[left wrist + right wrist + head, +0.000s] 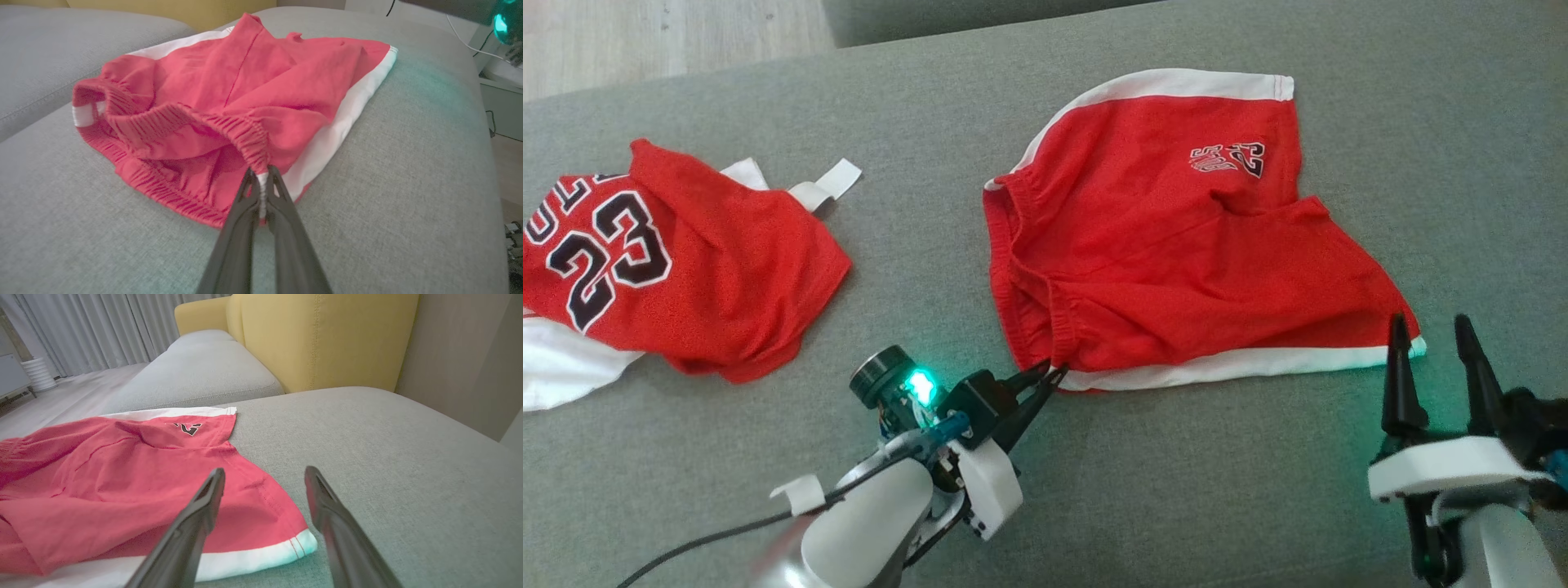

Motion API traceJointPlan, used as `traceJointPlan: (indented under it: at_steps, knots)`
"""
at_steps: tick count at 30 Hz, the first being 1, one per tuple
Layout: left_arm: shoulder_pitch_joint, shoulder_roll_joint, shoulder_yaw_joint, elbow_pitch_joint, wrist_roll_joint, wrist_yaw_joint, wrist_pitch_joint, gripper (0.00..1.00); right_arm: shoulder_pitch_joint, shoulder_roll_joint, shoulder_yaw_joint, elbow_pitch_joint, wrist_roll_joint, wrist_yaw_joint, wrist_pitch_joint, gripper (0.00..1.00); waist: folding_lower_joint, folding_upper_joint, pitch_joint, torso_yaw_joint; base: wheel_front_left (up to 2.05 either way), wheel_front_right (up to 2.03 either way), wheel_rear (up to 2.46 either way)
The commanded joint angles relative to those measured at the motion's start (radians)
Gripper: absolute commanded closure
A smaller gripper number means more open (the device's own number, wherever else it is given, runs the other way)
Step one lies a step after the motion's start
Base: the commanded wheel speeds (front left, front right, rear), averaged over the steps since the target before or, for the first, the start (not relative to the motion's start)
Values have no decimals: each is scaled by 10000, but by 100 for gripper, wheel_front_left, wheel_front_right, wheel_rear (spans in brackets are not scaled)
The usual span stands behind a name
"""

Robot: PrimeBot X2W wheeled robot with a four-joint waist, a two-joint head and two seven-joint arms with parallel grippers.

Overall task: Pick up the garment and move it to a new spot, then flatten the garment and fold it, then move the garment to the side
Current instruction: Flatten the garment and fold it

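Note:
The garment, a pair of red shorts [1160, 245] with white side trim and a small printed logo, lies rumpled on the grey cushion. My left gripper [1054, 374] is shut on the near corner of the elastic waistband; in the left wrist view the fingertips [250, 183] pinch the white seam where the shorts [245, 94] bunch up. My right gripper [1429, 327] stands open at the near right hem corner, just above the cloth. In the right wrist view its open fingers frame the white-edged corner of the shorts [122, 486], with nothing between them.
A red and white jersey [670, 261] numbered 23 lies crumpled at the left of the cushion [1176, 490]. A yellow backrest [318, 335] rises beyond the shorts. Wooden floor [645, 41] shows past the far left edge.

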Motion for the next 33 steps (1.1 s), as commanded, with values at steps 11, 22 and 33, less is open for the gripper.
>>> traceJointPlan:
  at_steps: [11,22,33]
  knots:
    - [-234,178,451,-561,-257,490,-635,100,-966,-55,-876,2406,-813,69,117,0,0,0,-241,295,0,0,0]
    - [-249,150,363,-804,-313,619,-697,100,-1587,-55,-1123,3392,-1841,69,798,0,0,0,-201,469,0,0,0]
    - [-226,249,306,-786,-426,683,-680,100,-1698,-54,-806,3771,-1876,69,866,100,0,0,-288,364,0,0,0]
